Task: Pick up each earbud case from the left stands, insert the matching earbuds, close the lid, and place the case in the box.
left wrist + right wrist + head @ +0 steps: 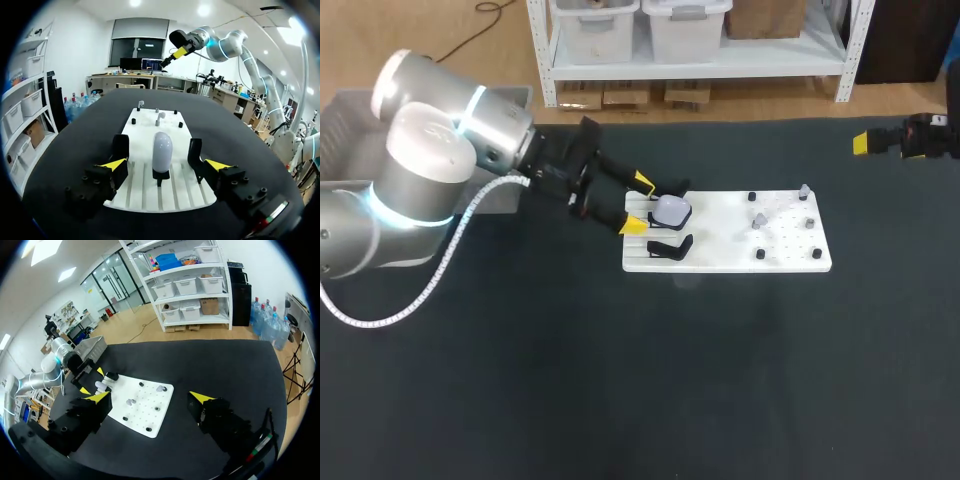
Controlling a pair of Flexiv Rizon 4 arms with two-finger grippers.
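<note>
The left end effector (658,213) sits at the white board's (790,262) left end. Its fingers are apart and straddle the earbud case (162,149) — one on each side, neither touching it as far as I can see. The case stands upright on a black stand (159,176) at that end of the board, its long axis vertical and crosswise to the line the fingers close along. I judge a plain squeeze would take it. Farther along the board sit small grey pieces, likely the earbuds (159,118). The right end effector (150,407), fingers also apart, hangs well beyond the board's far end — the left arm is plainly nearer.
</note>
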